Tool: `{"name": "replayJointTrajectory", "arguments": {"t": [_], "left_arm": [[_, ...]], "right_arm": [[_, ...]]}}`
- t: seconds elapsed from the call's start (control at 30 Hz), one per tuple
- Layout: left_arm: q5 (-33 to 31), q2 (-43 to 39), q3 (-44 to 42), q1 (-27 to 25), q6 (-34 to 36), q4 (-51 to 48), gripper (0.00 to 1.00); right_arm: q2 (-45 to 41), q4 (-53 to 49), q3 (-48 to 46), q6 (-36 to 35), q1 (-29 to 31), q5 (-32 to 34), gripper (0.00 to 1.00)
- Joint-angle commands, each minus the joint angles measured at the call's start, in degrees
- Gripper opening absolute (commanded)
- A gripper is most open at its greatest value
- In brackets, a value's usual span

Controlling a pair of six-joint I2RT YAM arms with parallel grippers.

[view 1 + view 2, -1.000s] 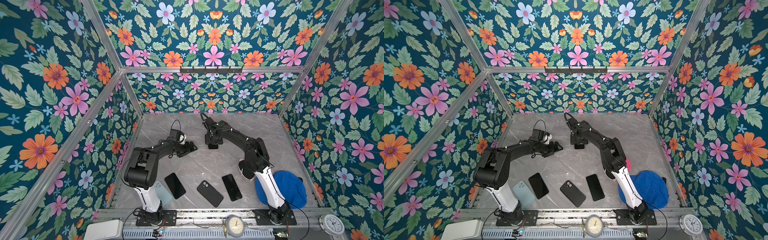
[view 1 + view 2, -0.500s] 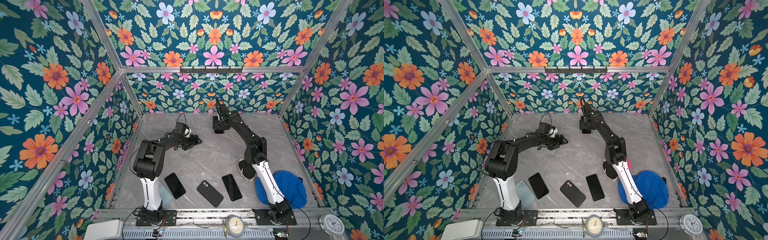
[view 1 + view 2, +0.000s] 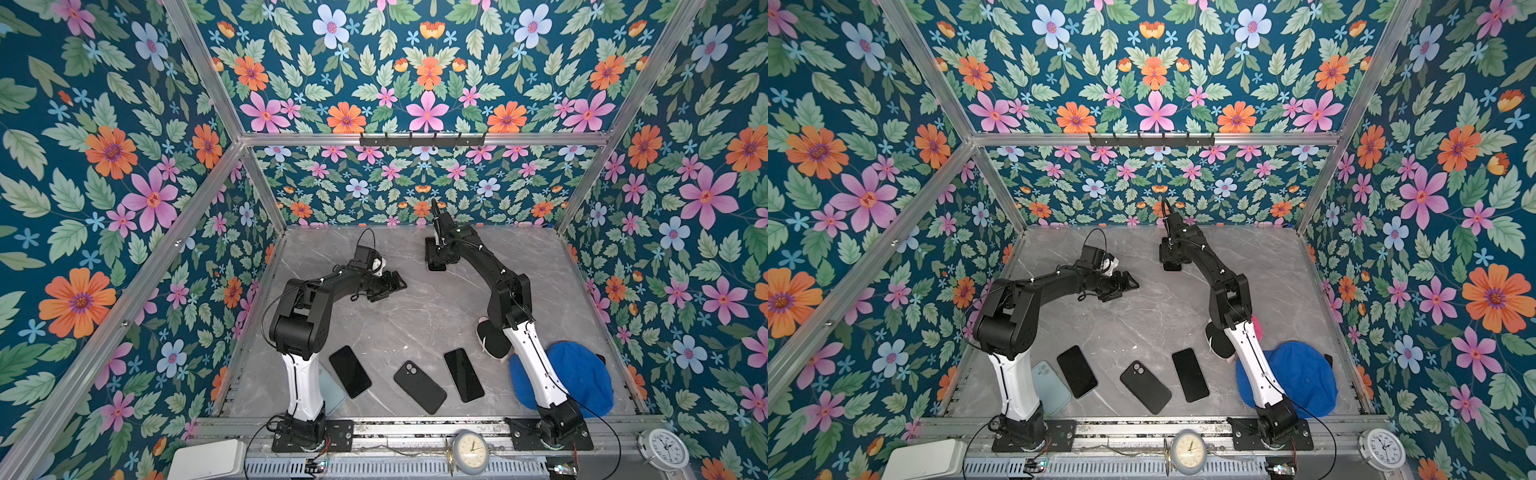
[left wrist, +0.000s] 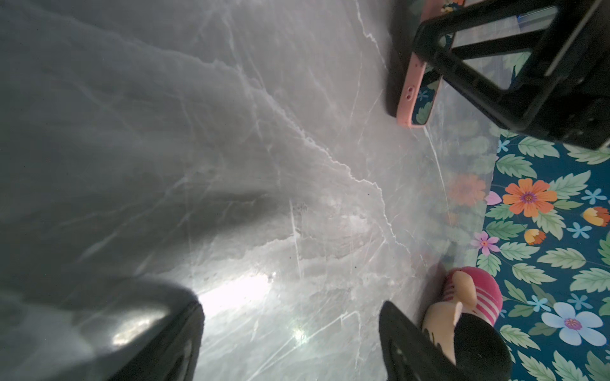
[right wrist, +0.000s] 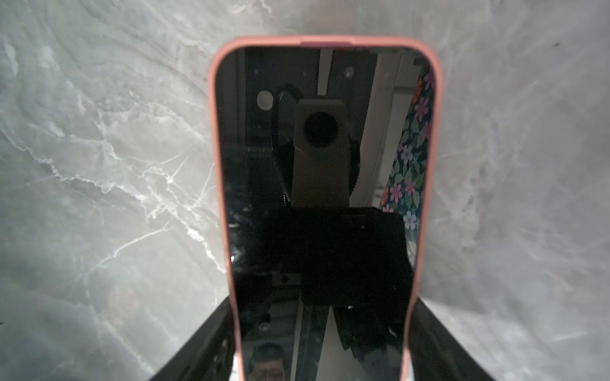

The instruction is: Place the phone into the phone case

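No text or brand is readable; the dial marks on the white clock [image 3: 1382, 449], at five o'clock, are too small.

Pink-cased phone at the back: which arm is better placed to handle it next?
Right: the right hand grips the pink-cased phone by both edges; the left hand hangs open, empty, apart from it.

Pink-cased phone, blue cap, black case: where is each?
Pink-cased phone [image 5: 323, 165]: right wrist view, middle of its screen.
Blue cap [image 3: 582, 377]: a top view, on its crown.
Black case [image 3: 419, 387]: a top view, middle of its back.
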Motion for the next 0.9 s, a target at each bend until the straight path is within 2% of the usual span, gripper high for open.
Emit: {"name": "replayJointTrajectory", "arguments": {"t": [0.0,0.17,0.37,0.53,0.67,0.77,0.87], "left_arm": [[-0.2,-0.3,-0.4,0.0,0.0,-0.2,0.85],[0.1,-0.5,-1.1,0.0,0.2,0.2,0.86],[0.3,-1.2,-1.9,0.0,1.0,0.3,0.87],[2.4,-1.6,-2.5,0.0,1.0,1.8,0.88],[2.7,-2.3,-2.8,0.0,1.8,0.8,0.88],[2.7,-4.3,-4.5,-0.2,2.0,-0.1,0.87],[1.7,-7.3,-7.1,-1.1,1.9,-0.8,0.87]], "right_arm": [[0.1,1.2,0.1,1.6,0.0,-0.5,0.58],[0.2,0.5,0.2,2.8,-0.1,-1.7,0.71],[-0.4,0.7,0.2,4.0,-0.4,-4.2,0.8],[-0.9,0.3,0.1,4.9,-1.2,-6.2,0.84],[-3.4,-1.6,-0.7,4.3,-1.1,-5.3,0.83],[-10.0,-2.6,-8.1,3.1,0.0,-4.5,0.79],[-21.2,2.0,-25.3,1.9,2.1,-1.6,0.79]]}}
